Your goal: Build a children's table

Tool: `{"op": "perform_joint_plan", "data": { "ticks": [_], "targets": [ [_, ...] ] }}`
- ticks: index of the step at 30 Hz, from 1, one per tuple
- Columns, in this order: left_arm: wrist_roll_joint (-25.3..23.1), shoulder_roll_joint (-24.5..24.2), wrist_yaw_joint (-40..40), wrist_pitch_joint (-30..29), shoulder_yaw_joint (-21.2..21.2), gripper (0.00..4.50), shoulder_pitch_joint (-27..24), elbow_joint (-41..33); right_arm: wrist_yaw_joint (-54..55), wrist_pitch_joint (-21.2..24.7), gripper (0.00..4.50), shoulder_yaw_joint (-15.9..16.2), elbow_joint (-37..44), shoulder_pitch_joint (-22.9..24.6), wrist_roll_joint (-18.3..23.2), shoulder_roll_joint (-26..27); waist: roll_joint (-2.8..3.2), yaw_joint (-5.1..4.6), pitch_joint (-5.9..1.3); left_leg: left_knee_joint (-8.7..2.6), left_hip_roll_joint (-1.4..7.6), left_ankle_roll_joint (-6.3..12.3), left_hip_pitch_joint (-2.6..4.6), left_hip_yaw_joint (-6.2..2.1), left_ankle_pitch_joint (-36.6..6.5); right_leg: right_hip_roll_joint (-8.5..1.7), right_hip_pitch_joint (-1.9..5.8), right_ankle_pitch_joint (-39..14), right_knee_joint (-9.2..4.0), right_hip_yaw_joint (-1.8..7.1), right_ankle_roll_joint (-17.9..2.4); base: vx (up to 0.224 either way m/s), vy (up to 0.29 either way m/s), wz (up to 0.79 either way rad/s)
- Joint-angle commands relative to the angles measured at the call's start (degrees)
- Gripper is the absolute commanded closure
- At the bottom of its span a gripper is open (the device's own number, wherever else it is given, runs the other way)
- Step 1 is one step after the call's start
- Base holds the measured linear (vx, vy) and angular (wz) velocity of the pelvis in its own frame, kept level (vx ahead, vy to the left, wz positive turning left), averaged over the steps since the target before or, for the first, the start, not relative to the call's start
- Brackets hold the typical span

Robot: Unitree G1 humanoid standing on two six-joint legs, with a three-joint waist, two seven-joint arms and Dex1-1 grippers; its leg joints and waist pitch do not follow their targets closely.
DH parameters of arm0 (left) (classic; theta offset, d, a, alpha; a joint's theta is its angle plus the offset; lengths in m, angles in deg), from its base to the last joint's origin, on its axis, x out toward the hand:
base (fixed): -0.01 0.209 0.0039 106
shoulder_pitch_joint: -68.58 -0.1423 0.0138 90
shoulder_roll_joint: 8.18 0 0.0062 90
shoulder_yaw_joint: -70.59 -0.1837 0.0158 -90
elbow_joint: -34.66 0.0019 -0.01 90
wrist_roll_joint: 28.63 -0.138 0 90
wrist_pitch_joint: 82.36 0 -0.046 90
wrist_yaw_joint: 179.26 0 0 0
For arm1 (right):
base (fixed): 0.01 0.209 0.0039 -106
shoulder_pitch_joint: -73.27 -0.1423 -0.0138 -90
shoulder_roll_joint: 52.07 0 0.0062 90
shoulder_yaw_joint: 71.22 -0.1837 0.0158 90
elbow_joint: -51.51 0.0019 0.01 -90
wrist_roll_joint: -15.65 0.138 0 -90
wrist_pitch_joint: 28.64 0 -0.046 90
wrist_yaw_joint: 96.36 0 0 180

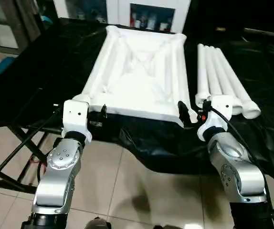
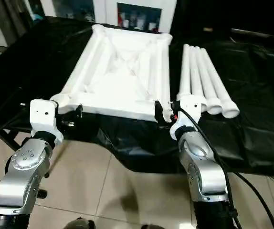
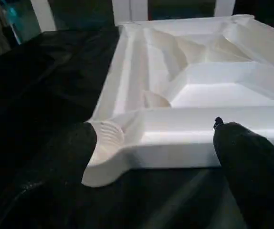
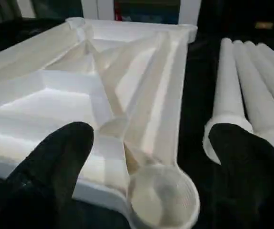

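Right gripper jaws blurred, spread wide, tabletop ribs overexposed

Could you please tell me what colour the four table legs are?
The legs are plain white, clearest in the left eye view.

Both forearms were brushed silver metal, rounded and jointed, the left forearm showing a ring of small dark screws on its round joint cap. Behind the fingers, each wrist carried a boxy white housing with a few dark screw holes, seated on a black collar. Black cables ran along both arms; one looped over the right forearm from the right wrist housing, where a small red mark showed. The fingers themselves were matt black, thick and rounded at the tips.
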Motion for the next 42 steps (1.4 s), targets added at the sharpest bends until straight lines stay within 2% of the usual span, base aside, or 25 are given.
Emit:
{"op": "perform_joint_plan", "data": {
  "ticks": [1, 4, 5, 7, 8, 10, 12, 13, 14, 15, 17, 19, 20, 21, 23, 25, 27, 28, 30, 32, 34, 35, 38, 40, 42],
  "targets": [
    [0.0, 0.1, -0.2, -0.2, -0.3, 0.05, 0.5, 0.7, -0.3, -0.6, 0.04, -0.4, -0.7, -0.1, -0.6, -0.1, 0.35, 0.11, -5.41, -3.15, 0.69, 9.09, 0.64, -0.43, -4.9, -1.47, 3.88, 0.1, -1.84, 1.64, -15.7, 0.091, 0.017, 0.02],
    [-0.1, 0.2, -0.3, -0.2, -0.6, 0.05, 0.5, 0.7, -0.3, -0.9, 0.04, -0.8, -0.5, 0.2, -0.4, 0.4, 0.65, 0.29, -6.01, -2.42, 0.04, 11.68, 0.06, -0.63, 0.4, -1.19, 4.67, 4.5, -1.17, 1.56, -16.0, 0.079, 0.019, 0.02],
    [0.0, 0.3, -0.6, -0.2, -0.8, 0.05, 0.6, 0.6, -0.5, -0.7, 0.04, -0.8, -0.3, 0.3, -0.2, 0.6, 1.22, -0.23, -5.65, -3.77, 3.23, 5.1, 6.24, 0.03, -2.9, 0.79, 0.31, 3.4, 0.66, 2.01, -16.2, 0.086, 0.002, -0.19],
    [0.1, 0.3, -0.9, -0.2, -1.0, 0.05, 0.8, 0.5, -0.4, -0.6, 0.04, -0.3, -0.1, 0.5, -0.6, 0.4, 0.44, -1.26, -4.39, -4.09, 4.82, 0.09, 9.51, 1.24, -9.6, 0.06, -3.04, 2.9, 1.92, 1.75, -15.2, 0.093, -0.003, -0.32],
    [0.1, 0.3, -0.9, -0.2, -1.1, 0.05, 1.0, 0.6, -0.2, -0.7, 0.04, -0.3, -0.1, 0.6, -0.7, 0.4, -0.97, 0.2, -3.38, -2.6, 0.04, -2.64, 6.01, 4.34, -15.9, 0.78, 1.04, 2.4, 0.14, 5.32, -15.9, 0.117, 0.01, -0.47],
    [0.1, 0.3, -1.0, -0.3, -1.2, 0.05, 1.1, 0.6, -0.1, -0.9, 0.04, -0.3, -0.1, 0.6, -0.9, 0.4, -1.34, 4.49, -4.33, 6.17, -2.81, -4.76, -3.38, -0.89, -12.2, -3.59, 11.31, 3.0, -2.94, 16.52, -22.2, 0.116, 0.024, -0.51],
    [0.2, 0.4, -1.2, -0.2, -1.3, 0.05, 1.3, 0.7, -0.1, -1.1, 0.04, -0.5, 0.1, 0.6, -1.1, 0.4, 0.8, 5.62, -5.75, 7.15, 0.13, -1.22, -8.32, -5.13, -3.6, -6.3, 12.73, 22.1, -0.78, 14.7, -22.5, 0.104, 0.06, -0.39],
    [0.4, 0.4, -1.5, 0.0, -1.4, 0.05, 1.6, 0.7, 0.0, -1.2, 0.04, -0.7, 0.3, 0.8, -1.3, 0.4, 2.4, 3.85, -5.81, 2.43, 0.49, -1.36, -7.51, -5.45, 4.3, 0.09, 9.12, 30.3, 2.7, 8.15, -17.1, -0.033, 0.076, -0.11],
    [0.5, 0.4, -1.6, 0.1, -1.5, 0.05, 1.8, 0.9, -0.1, -1.1, 0.04, -0.9, 0.4, 0.8, -1.4, 0.4, 5.0, 0.73, -6.36, 0.12, 3.59, 4.59, 0.99, -9.54, 11.8, 4.39, -0.52, 13.9, 7.76, 1.17, -9.3, -0.027, 0.017, -0.24],
    [0.5, 0.5, -1.6, 0.1, -1.5, 0.05, 1.9, 0.9, -0.1, -1.1, 0.04, -0.9, 0.4, 0.7, -1.4, 0.4, 4.15, -1.61, -7.03, -0.17, 8.59, 16.99, 7.14, -14.83, 15.6, 1.14, -6.62, -9.5, 10.14, -0.12, -2.6, -0.027, 0.017, -0.24],
    [0.3, 0.6, -1.8, 0.2, -1.6, 0.05, 2.2, 1.2, -0.1, -1.1, 0.04, -1.0, 0.6, 0.8, -1.5, 0.3, 3.23, -0.99, -5.9, -0.66, 7.92, 22.8, 4.45, -11.9, 6.3, -0.3, -7.51, -6.0, 11.3, -0.06, 1.6, 0.08, -0.014, -0.07],
    [0.3, 0.7, -2.0, 0.3, -1.7, 0.05, 2.2, 1.2, 0.1, -1.2, 0.04, -1.0, 0.8, 0.8, -1.4, 0.2, 0.21, -0.89, -4.78, 0.2, 1.5, 20.39, 2.07, -6.47, -6.5, -2.17, -5.01, 1.5, 2.89, 2.42, -1.9, 0.059, -0.008, 0.02],
    [0.3, 0.8, -2.1, 0.3, -1.8, 0.05, 2.2, 1.1, 0.1, -1.2, 0.04, -1.0, 0.8, 0.8, -1.5, 0.1, -1.31, -0.23, -4.91, 1.02, -1.97, 16.84, 0.06, -4.29, -10.6, -2.33, -1.18, -2.5, 0.57, 4.3, -1.7, 0.053, -0.083, 0.07],
    [0.3, 0.8, -2.0, 0.2, -1.9, 0.05, 2.3, 1.2, 0.1, -1.3, 0.04, -1.1, 0.7, 0.7, -1.5, 0.1, -1.74, 2.21, -5.26, 7.17, -4.68, 12.73, -2.85, -4.07, -9.3, -8.86, 4.32, -18.8, -4.07, 10.56, -6.2, 0.053, -0.083, 0.07],
    [0.4, 0.8, -1.9, 0.3, -2.2, 0.05, 2.5, 1.2, 0.0, -1.2, 0.04, -1.4, 0.8, 0.7, -1.7, 0.2, -1.65, 2.52, -4.97, 8.35, -3.85, 7.7, -4.89, -5.45, -2.5, -7.89, 6.46, -25.1, -4.53, 10.32, -13.7, 0.078, -0.071, 0.13],
    [0.4, 0.9, -2.0, 0.3, -2.2, 0.05, 2.5, 1.3, -0.1, -1.2, 0.04, -1.3, 0.8, 0.7, -1.9, 0.2, 0.39, 2.41, -4.37, 5.82, -1.98, 5.57, -5.06, -6.03, 1.6, -6.82, 5.92, -21.2, -4.81, 7.96, -17.7, 0.088, -0.039, 0.08],
    [0.3, 1.1, -2.2, 0.4, -2.2, 0.05, 2.5, 1.4, 0.0, -1.2, 0.04, -1.2, 1.0, 0.7, -1.9, 0.0, 3.75, -0.15, -4.63, -1.94, 1.35, 6.75, -1.35, -7.29, -1.8, 0.62, 2.62, -17.5, -1.44, 0.76, -12.5, 0.086, 0.033, -0.03],
    [0.2, 1.1, -2.2, 0.5, -2.2, 0.05, 2.6, 1.4, 0.0, -1.2, 0.04, -1.3, 0.9, 0.6, -1.8, -0.1, 4.59, -2.12, -5.47, -2.94, 4.89, 9.76, 5.36, -11.42, -11.1, 1.24, -2.64, -12.4, 3.86, -0.54, -9.6, 0.13, 0.044, -0.01],
    [0.0, 1.5, -2.2, 0.7, -2.3, 0.05, 2.7, 1.6, -0.2, -1.3, 0.04, -1.4, 0.9, 0.5, -1.6, -0.3, 3.73, -2.99, -6.12, -2.46, 6.82, 19.18, 7.75, -14.04, -8.7, 0.06, -6.31, -6.6, 7.51, -0.38, -1.9, 0.141, 0.022, 0.1],
    [0.1, 1.7, -1.9, 0.6, -2.5, 0.05, 2.8, 1.5, -0.6, -1.2, 0.04, -1.5, 1.1, 0.1, -1.8, -0.3, 2.73, -3.21, -5.6, -2.08, 4.92, 24.71, 6.67, -11.76, -4.4, -1.21, -7.27, -1.9, 6.73, 0.49, 0.6, 0.106, -0.01, 0.06],
    [0.2, 1.6, -1.9, 0.5, -2.5, 0.05, 2.8, 1.5, -0.6, -1.2, 0.04, -1.5, 1.2, -0.1, -1.8, -0.3, -0.85, -2.49, -5.62, 0.43, -2.81, 19.5, 1.07, -6.0, -7.2, -3.04, -0.35, 0.3, -0.08, 4.32, -1.1, 0.101, -0.051, 0.06],
    [0.2, 1.5, -1.8, 0.6, -2.7, 0.05, 2.8, 1.5, -0.7, -1.0, 0.04, -1.6, 1.2, -0.2, -1.9, -0.2, -1.36, -0.05, -5.71, 7.04, -5.1, 14.51, -3.44, -5.12, -8.2, -9.63, 5.97, -13.9, -4.58, 10.56, -8.5, 0.102, -0.093, 0.04],
    [0.3, 1.3, -2.0, 0.7, -2.9, 0.05, 2.8, 1.9, -0.8, -1.1, 0.04, -1.6, 1.3, -0.2, -2.1, -0.1, 0.22, 0.43, -5.24, 8.59, -2.91, 5.75, -7.62, -6.83, 1.8, -8.34, 7.6, -8.1, -3.71, 7.88, -18.3, 0.113, -0.061, 0.0],
    [0.1, 1.3, -2.3, 0.8, -2.8, 0.05, 3.1, 2.1, -0.9, -1.3, 0.04, -1.3, 1.2, 0.0, -2.0, -0.4, 2.37, 0.03, -5.14, 2.95, -0.9, 6.15, -5.99, -6.35, 5.9, -4.42, 6.0, -12.5, -3.96, 3.2, -18.2, 0.112, -0.007, 0.01],
    [0.0, 1.3, -2.5, 0.8, -2.7, 0.05, 3.3, 2.2, -1.1, -1.3, 0.04, -1.1, 1.1, -0.1, -2.1, -0.7, 5.83, -3.41, -5.53, -3.1, 5.88, 10.85, 2.52, -12.12, -10.6, 1.96, -1.01, -13.9, 4.26, -1.46, -8.0, 0.149, 0.055, -0.04]
  ]
}}
